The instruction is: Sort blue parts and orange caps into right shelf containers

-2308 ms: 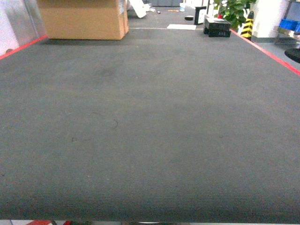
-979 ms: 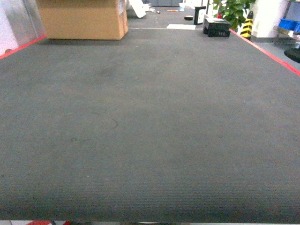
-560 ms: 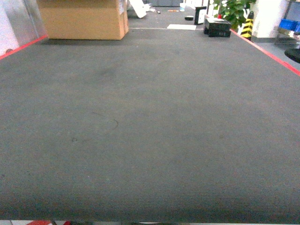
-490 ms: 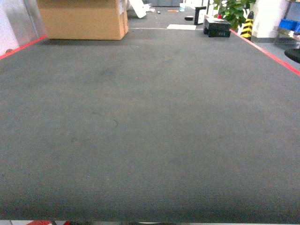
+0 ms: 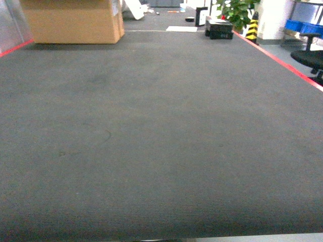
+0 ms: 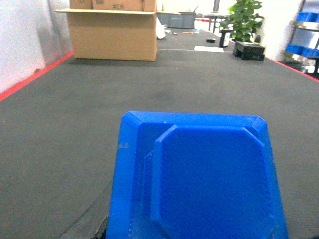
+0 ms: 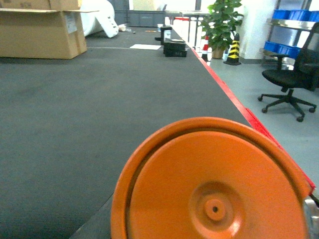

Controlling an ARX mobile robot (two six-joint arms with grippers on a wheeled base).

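Wide dark grey ribbed work surface [image 5: 161, 131] fills the head view, edged by a red stripe [image 5: 275, 58] on the right and a short bit of red on the far left. No arm or gripper in the head view.

Far left: large brown cardboard box [image 5: 70, 21], flaps open in the left wrist view [image 6: 112, 31]. Far centre-right: low black case [image 5: 218, 28] on the work surface, a flat white sheet [image 5: 182, 28] just left of it, a green potted plant [image 5: 236, 11] behind, and a yellow-and-black striped cone [image 5: 252, 29] to its right. Far right: black wheeled office chair [image 5: 309, 56] on the light grey floor beyond the stripe, blue plastic bins [image 5: 298, 25] on a shelf behind it.

Left wrist view: bright-blue boxy part with bevelled corners [image 6: 197, 174] fills the lower frame right at the camera, raised octagonal face toward the lens. Left gripper fingers hidden; grip cannot be told.

Right wrist view: round orange cap with a small centre hole [image 7: 212, 186] fills the lower right right at the camera, end face toward the lens. Right gripper fingers hidden too, grip cannot be told. The chair [image 7: 289, 74], plant [image 7: 222, 25] and shelf bins [image 7: 291, 30] show on the right.
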